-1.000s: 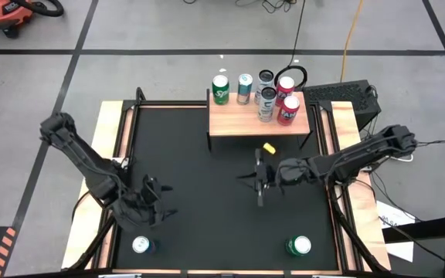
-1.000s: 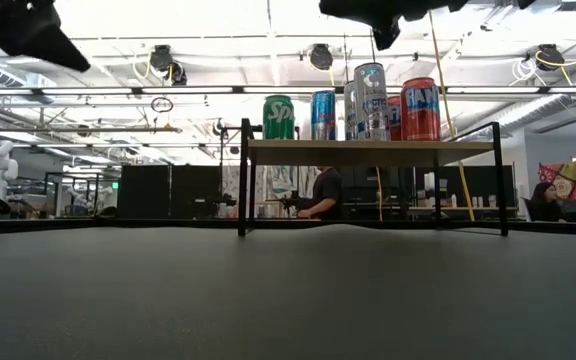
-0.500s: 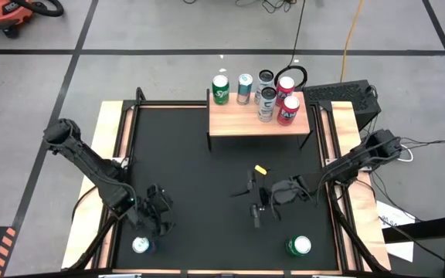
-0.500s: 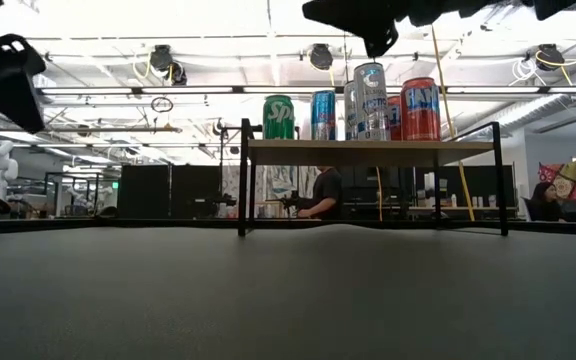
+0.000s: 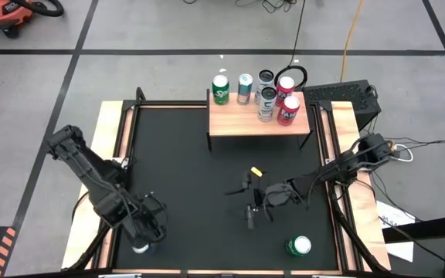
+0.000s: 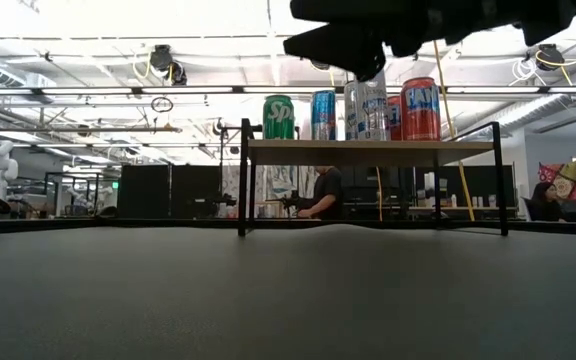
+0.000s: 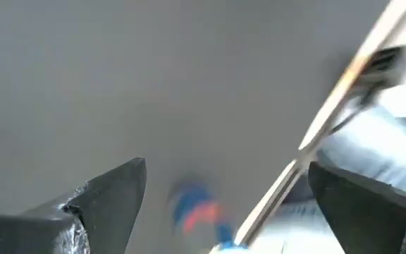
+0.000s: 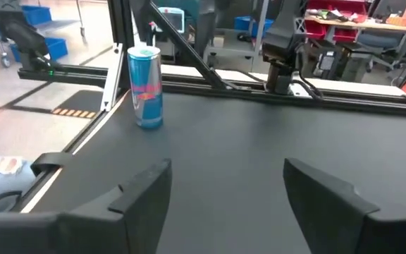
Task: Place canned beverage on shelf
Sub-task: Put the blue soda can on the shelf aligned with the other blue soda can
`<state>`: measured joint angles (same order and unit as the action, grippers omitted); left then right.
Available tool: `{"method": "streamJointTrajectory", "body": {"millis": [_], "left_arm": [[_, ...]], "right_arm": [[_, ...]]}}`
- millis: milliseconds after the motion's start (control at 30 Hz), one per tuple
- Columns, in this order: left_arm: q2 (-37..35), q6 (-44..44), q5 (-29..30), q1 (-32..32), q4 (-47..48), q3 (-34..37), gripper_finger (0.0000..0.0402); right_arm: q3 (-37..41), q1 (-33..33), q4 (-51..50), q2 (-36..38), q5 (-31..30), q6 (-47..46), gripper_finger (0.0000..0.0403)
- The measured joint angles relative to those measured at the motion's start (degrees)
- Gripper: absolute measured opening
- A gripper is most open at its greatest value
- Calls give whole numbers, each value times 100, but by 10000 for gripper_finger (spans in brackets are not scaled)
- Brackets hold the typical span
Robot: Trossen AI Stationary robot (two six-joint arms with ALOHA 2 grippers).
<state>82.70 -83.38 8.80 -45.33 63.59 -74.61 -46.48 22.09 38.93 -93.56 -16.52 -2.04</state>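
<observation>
A light-wood shelf (image 5: 242,122) on black legs stands at the table's far edge, with several cans on it (image 6: 368,100). A blue can (image 8: 145,86) stands upright on its base at the near left corner, and it also shows as a blur (image 7: 196,208) in the left wrist view. My left gripper (image 5: 147,230) hangs open above that can, pointing steeply down and half hiding it from above. A green can (image 5: 298,245) stands near the front right. My right gripper (image 5: 246,201) is open, level, mid-table, pointing toward the table's left edge, with nothing between its fingers.
Wooden rails run along the table's left edge (image 5: 110,139) and right edge (image 5: 338,131). The black mat between the shelf and the two loose cans is bare. In the low view my right arm (image 6: 408,20) crosses in front of the shelf's cans. People sit in the room behind.
My right gripper has gone toward the near edge and a little left, sunk lower, and opened wider. My left gripper has gone toward the near edge until it is over the blue can, and has tipped to point down; it stays open. No can has moved.
</observation>
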Motion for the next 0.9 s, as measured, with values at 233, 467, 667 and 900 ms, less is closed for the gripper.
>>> {"method": "streamJointTrajectory", "body": {"millis": [233, 467, 667, 900], "left_arm": [[528, -1296, -1201, -338, 54, -253, 393], [929, -1834, -1601, -624, -47, -253, 393], [1114, -1831, -1694, -731, 202, -253, 393], [1110, -1792, -1701, -775, 514, -253, 366]], "right_arm": [[0, 0, 296, -328, 7, -31, 263], [0, 15, 327, -336, 12, -182, 263], [0, 17, 309, -335, 18, -285, 263], [0, 42, 286, -335, 18, -423, 263]]}}
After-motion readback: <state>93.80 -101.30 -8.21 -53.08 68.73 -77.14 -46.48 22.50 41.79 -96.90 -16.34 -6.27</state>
